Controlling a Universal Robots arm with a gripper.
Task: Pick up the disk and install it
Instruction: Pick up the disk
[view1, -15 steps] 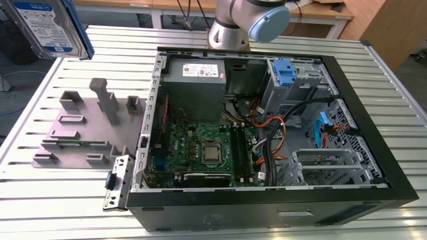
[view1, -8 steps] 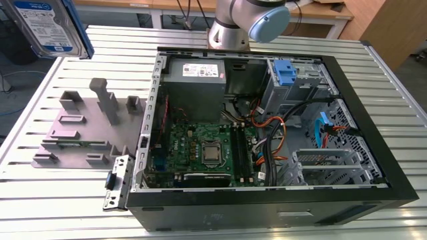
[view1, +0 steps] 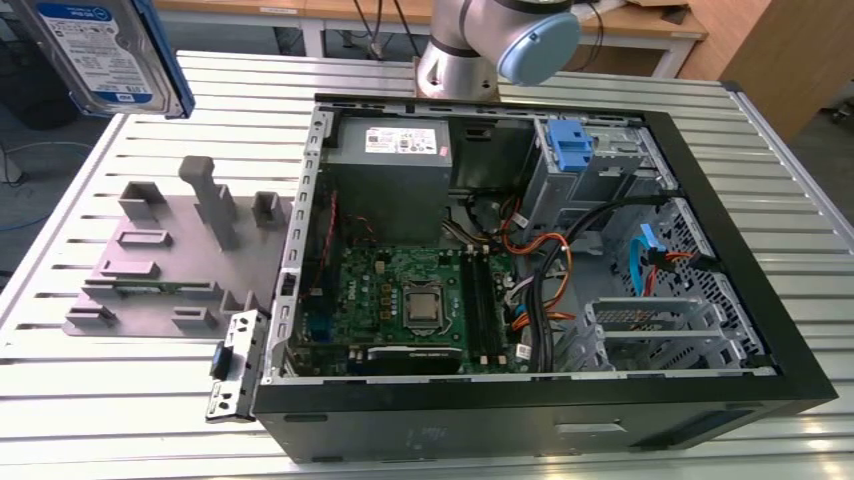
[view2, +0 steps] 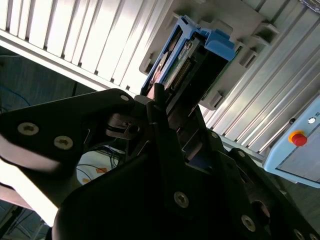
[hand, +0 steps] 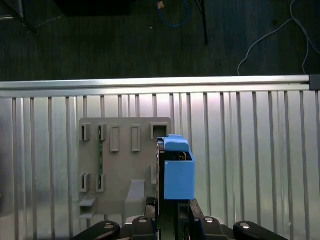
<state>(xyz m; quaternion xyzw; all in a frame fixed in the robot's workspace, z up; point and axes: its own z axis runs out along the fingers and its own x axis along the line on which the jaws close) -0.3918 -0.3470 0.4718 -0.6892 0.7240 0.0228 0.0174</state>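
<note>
The disk (view1: 114, 50) hangs in the air at the exterior view's far left, clear of the grey slotted tray (view1: 174, 250) and well apart from the open computer case (view1: 534, 300). In the first wrist view the gripper (hand: 172, 210) is clenched on it edge-on, one finger on each broad face, with its blue rail (hand: 179, 175) facing the camera. I'd judge it stiff, dense and smooth-sided, so prone to slip. The connector end looks delicate, so the flat faces are the place to hold.

Bright glare across table (hand: 250, 150) slats
</note>
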